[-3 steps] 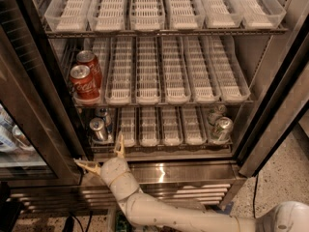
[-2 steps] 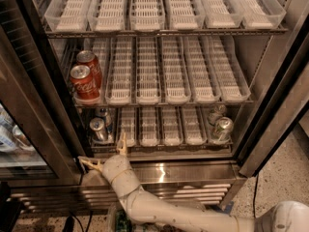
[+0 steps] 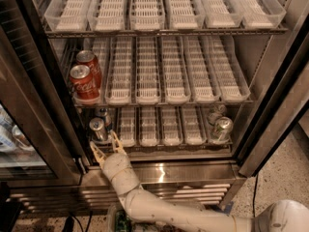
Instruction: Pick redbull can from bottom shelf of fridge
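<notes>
Moved toward the upright redbull can, the claw spreads apart just below.

The bottom shelf carries two slim cans left, two grey cans right; the gripper, fingers spread, sits front-left.

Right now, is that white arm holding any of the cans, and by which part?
Nothing is held. The gripper is open, its fingers spread just in front of the front redbull can on the bottom shelf, not closed around it.
</notes>
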Action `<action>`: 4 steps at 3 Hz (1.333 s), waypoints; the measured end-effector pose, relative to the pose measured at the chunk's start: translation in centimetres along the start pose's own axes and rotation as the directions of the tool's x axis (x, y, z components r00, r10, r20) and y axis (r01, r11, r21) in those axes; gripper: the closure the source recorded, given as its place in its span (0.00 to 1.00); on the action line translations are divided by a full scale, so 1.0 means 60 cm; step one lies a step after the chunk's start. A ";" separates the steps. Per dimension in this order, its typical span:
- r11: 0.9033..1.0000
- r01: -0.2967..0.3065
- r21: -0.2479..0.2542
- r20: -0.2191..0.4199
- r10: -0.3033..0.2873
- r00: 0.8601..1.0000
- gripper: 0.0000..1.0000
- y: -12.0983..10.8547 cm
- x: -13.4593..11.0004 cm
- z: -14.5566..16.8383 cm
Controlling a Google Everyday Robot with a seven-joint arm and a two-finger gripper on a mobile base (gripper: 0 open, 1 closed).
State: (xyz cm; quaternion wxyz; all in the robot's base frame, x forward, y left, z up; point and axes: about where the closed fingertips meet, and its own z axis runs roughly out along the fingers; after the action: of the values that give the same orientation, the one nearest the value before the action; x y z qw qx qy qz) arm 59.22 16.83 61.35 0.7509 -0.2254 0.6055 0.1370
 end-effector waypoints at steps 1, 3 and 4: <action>1.000 0.005 0.011 0.006 -0.005 1.000 0.55 -0.001 0.000 0.002; 1.000 -0.003 0.030 0.018 0.002 1.000 0.46 0.004 0.001 0.009; 0.999 -0.014 0.040 0.027 0.013 1.000 0.42 0.013 0.000 0.013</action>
State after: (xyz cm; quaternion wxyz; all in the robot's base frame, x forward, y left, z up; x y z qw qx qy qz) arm 59.51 17.88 61.36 0.7623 -0.2044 0.5995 0.1331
